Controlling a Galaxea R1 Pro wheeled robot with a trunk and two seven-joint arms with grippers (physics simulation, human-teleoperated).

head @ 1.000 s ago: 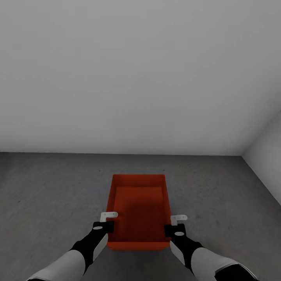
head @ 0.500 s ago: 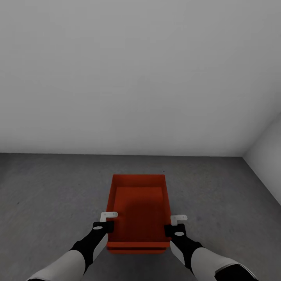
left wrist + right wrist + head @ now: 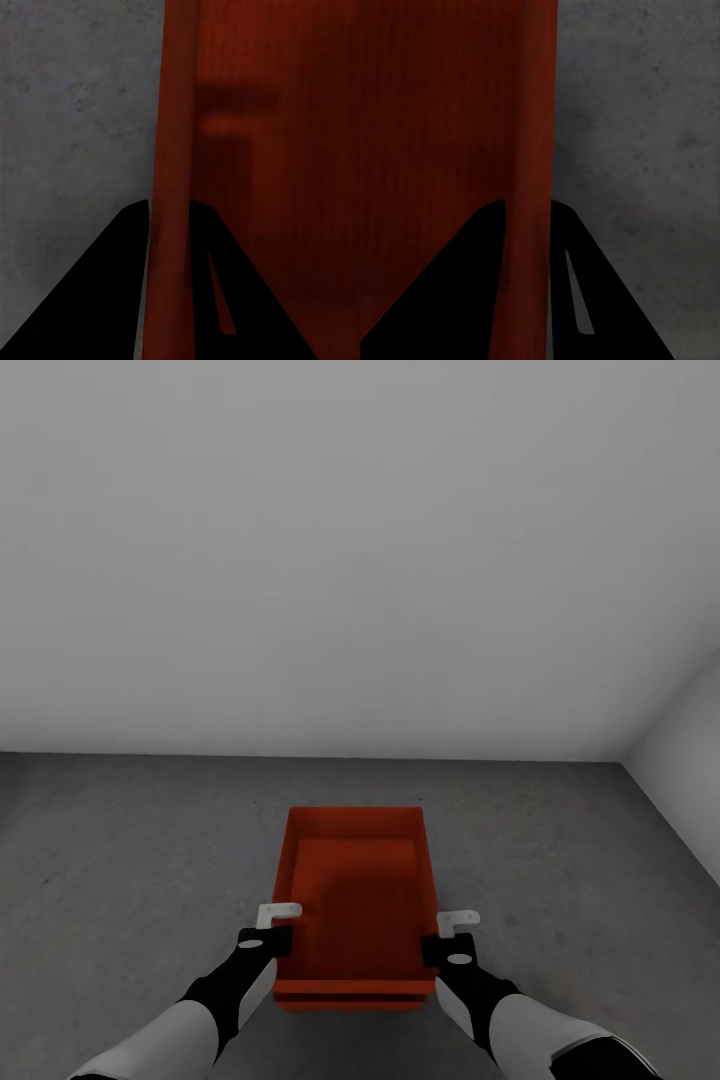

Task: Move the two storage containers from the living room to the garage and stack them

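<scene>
An orange-red storage container (image 3: pixel 355 890) sits low over the dark grey concrete floor (image 3: pixel 130 860) of the garage, straight ahead of me. My left gripper (image 3: pixel 280 926) is shut on its left wall and my right gripper (image 3: pixel 442 936) is shut on its right wall. In the left wrist view the black fingers (image 3: pixel 112 285) straddle the red wall (image 3: pixel 174 150), and my left gripper (image 3: pixel 169 204) pinches it. The right wrist view shows my right gripper (image 3: pixel 526 202) on the other wall (image 3: pixel 532 112) the same way. A second red edge (image 3: pixel 350 1001) shows just under the near rim; I cannot tell if it is the other container.
A plain white-grey wall (image 3: pixel 350 560) stands a short way beyond the container. A side wall (image 3: pixel 690 760) closes the corner at the right. Bare concrete stretches to the left and right of the container.
A second red edge has appeared under the container's near rim since a second ago. Both arms and the camera have stayed nearly still.
</scene>
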